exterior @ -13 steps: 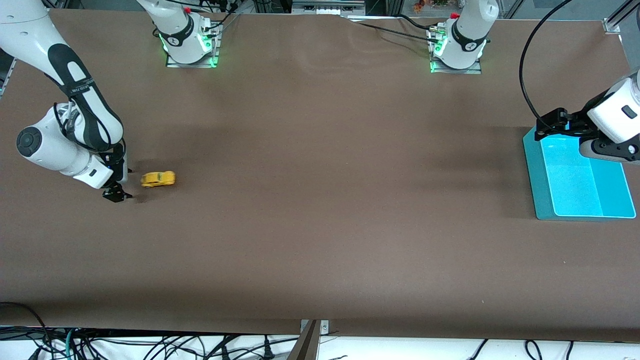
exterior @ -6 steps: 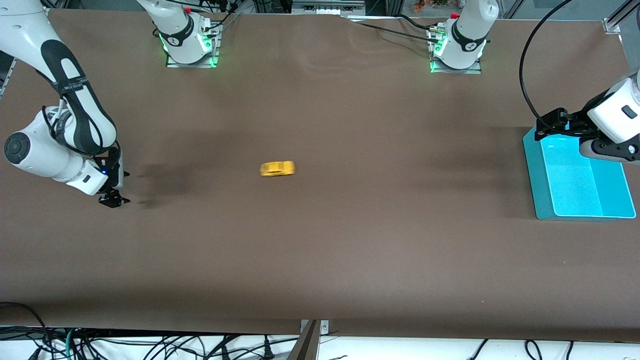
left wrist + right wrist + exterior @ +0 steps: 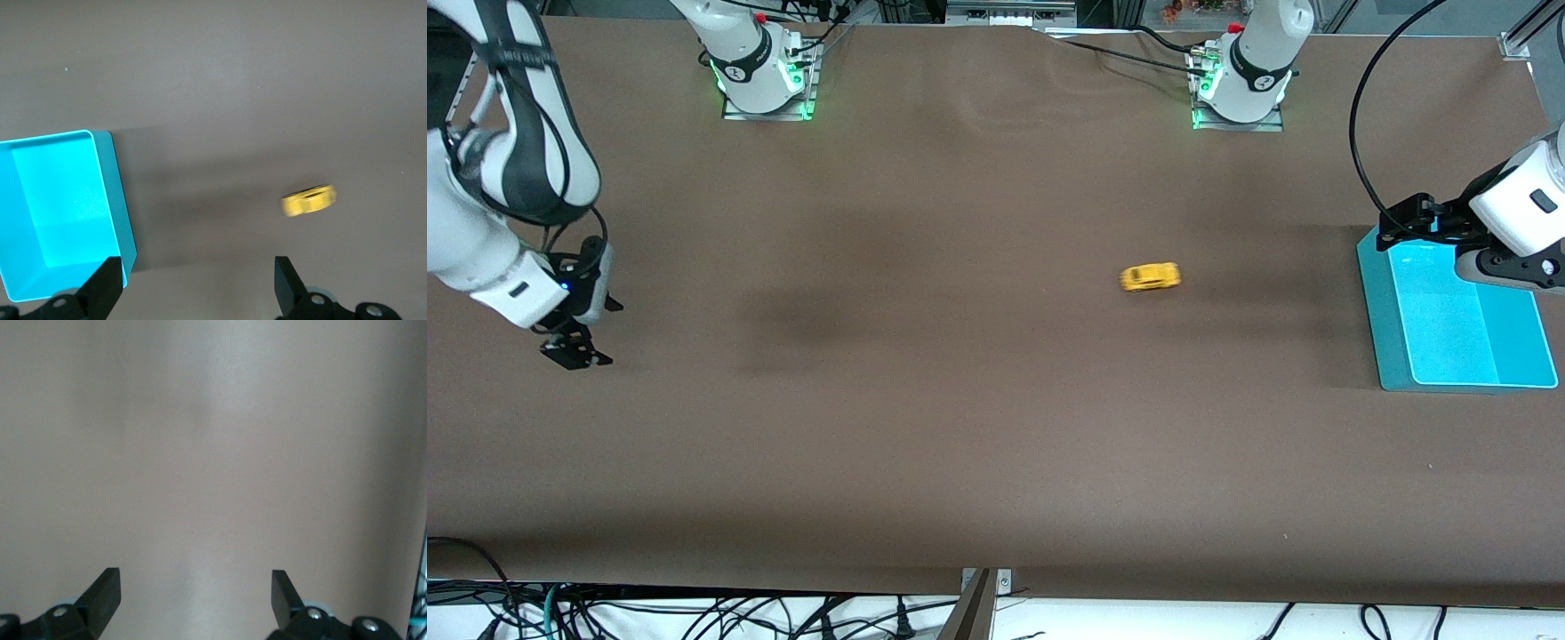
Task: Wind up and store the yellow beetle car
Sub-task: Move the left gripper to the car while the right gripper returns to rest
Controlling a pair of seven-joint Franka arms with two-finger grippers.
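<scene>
The yellow beetle car (image 3: 1150, 277) blurred near the tray (image 3: 1387, 356); left claw (image 3: 1403, 220), spread over it, should wait, then pinch its sides; right claw (image 3: 574, 348) hung spread.

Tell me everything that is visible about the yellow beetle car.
The yellow beetle car is a tiny bright yellow toy with a rounded body; it looks like plastic, and its outline is blurred. It stands upright on the bare brown table, lengthwise along the table, toward the left arm's end, short of the turquoise tray. Nothing touches it except the table. In the left wrist view it appears apart from the tray, and no hand holds it.
</scene>
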